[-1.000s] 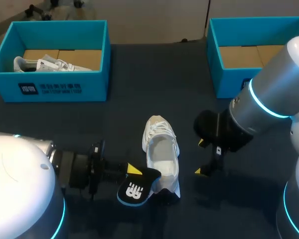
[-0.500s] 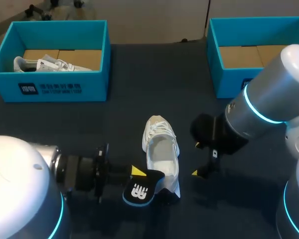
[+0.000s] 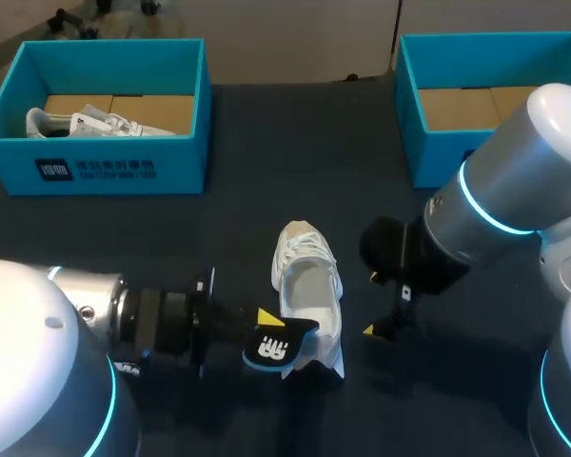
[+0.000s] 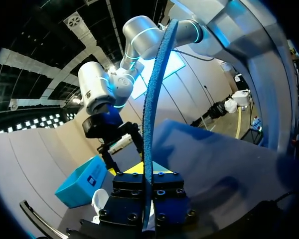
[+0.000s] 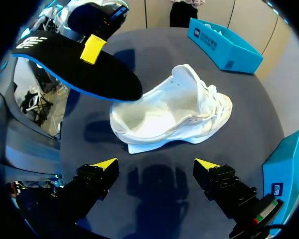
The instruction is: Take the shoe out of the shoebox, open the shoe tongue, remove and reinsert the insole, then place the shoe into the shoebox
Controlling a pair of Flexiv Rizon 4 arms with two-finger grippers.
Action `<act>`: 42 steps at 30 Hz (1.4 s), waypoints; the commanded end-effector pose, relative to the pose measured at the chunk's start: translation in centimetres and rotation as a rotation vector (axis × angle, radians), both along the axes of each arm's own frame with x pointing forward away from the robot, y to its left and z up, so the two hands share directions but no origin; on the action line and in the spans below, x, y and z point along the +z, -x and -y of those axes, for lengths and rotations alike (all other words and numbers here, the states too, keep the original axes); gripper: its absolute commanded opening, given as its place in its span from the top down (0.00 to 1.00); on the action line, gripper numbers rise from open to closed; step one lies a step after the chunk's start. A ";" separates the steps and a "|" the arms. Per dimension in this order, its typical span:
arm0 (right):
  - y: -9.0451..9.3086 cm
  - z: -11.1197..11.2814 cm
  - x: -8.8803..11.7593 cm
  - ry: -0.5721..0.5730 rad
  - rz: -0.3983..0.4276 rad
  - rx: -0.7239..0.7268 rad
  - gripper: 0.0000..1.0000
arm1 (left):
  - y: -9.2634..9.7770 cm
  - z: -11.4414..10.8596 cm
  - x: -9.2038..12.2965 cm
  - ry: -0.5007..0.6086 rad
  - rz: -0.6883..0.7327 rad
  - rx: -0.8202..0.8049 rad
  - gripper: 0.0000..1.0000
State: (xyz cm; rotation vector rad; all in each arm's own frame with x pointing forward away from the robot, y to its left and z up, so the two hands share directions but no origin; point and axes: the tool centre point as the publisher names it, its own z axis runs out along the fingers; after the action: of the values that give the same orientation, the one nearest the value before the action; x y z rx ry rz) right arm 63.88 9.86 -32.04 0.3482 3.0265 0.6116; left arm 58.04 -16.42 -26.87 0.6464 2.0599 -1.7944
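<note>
A white shoe [image 3: 309,286] lies on the dark table, toe pointing away, its opening empty; the right wrist view has the shoe [image 5: 174,114] side-on ahead of the fingers. My left gripper [image 3: 271,328] is shut on a black insole [image 3: 274,350] with a blue edge, held at the shoe's heel. The left wrist view shows the insole [image 4: 152,114] edge-on, rising from that gripper [image 4: 147,185]. My right gripper [image 3: 373,305] hangs open just right of the shoe, nothing between its fingers [image 5: 157,167]. The insole [image 5: 74,64] hovers over the heel.
A blue shoebox [image 3: 95,157] at the back left holds another white shoe [image 3: 86,122]. A second blue shoebox [image 3: 428,143] at the back right shows only its cardboard floor. My right arm's elbow [image 3: 533,152] overhangs that box's front.
My left gripper has carried the insole to the right, up to the shoe's heel. My right arm has shifted slightly left, towards the shoe; its fingers stay open.
</note>
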 end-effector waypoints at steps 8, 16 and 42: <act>0.1 0.0 -0.2 -0.001 0.002 -0.001 0.00 | -1.9 0.9 -1.5 -0.022 -0.010 0.017 1.00; 0.1 0.0 -0.2 -0.001 0.002 -0.001 0.00 | -2.4 0.7 -2.4 -0.050 -0.010 0.032 1.00; 0.1 0.0 -0.2 -0.001 0.002 -0.001 0.00 | -1.9 0.6 -2.8 -0.083 0.022 0.027 1.00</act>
State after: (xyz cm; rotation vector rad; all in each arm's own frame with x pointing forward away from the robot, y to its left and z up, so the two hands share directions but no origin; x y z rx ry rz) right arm 63.85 9.86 -32.04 0.3491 3.0257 0.6115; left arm 60.01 -16.86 -29.63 0.6573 2.1245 -1.6918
